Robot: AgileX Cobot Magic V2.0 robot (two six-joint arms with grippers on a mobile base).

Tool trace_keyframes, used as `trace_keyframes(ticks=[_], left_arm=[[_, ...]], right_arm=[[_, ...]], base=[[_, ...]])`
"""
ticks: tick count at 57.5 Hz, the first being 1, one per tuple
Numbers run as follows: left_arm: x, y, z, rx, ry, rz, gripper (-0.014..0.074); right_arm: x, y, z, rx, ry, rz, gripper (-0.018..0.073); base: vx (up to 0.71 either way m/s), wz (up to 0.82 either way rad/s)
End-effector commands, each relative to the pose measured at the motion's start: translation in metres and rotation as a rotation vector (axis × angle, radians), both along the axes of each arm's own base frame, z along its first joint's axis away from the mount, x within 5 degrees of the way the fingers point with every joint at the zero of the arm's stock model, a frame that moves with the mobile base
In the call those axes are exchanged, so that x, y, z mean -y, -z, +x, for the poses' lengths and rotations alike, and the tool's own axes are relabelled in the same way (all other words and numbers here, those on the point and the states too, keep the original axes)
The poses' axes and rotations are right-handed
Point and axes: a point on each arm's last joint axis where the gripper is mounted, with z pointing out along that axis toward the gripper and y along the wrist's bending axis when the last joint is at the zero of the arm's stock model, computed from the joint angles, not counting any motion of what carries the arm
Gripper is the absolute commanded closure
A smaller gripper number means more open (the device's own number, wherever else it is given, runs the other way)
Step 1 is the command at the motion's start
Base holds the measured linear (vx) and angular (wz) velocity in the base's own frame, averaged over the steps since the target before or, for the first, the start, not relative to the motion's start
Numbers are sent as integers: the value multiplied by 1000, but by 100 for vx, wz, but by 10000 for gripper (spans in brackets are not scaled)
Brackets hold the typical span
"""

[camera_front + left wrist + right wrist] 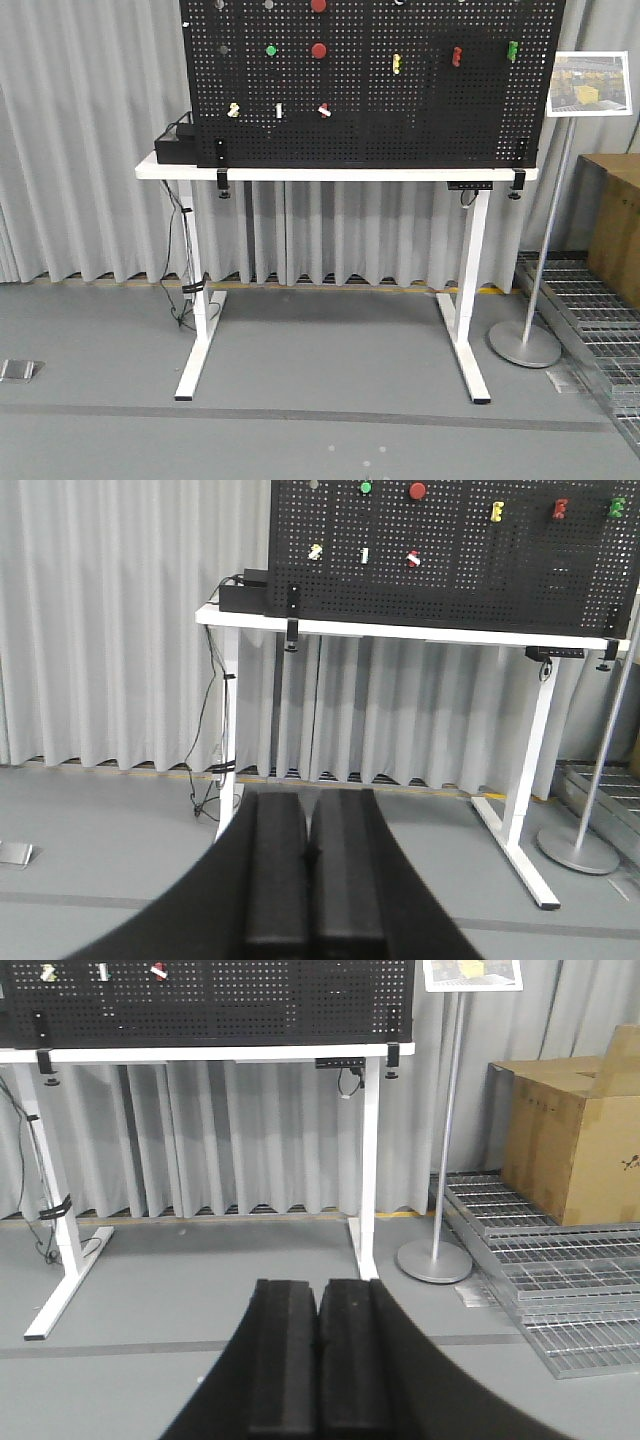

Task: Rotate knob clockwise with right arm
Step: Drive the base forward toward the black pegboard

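Well away from the pegboard (360, 110), right gripper (318, 1295) tightly closed.

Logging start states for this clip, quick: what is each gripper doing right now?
Left gripper: closed, fingers pressed together, holding nothing.
Right gripper: closed, fingers pressed together, holding nothing.

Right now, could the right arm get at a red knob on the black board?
Probably not yet. The right tool is shut and looks well back from the table, bare floor between. Nothing blocks the red knob on the board; the robot would likely need to roll closer.
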Motion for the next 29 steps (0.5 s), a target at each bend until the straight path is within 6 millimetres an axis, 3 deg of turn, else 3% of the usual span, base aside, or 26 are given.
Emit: trace_keyframes(ticks=[1, 29], left_arm=[[-1, -3, 0, 65, -11, -20, 603], [-1, -3, 0, 65, -11, -20, 603]], right_arm=[[0, -7, 0, 87, 3, -22, 568], [0, -7, 0, 87, 3, -22, 568]], base=[[16, -7], [29, 3]])
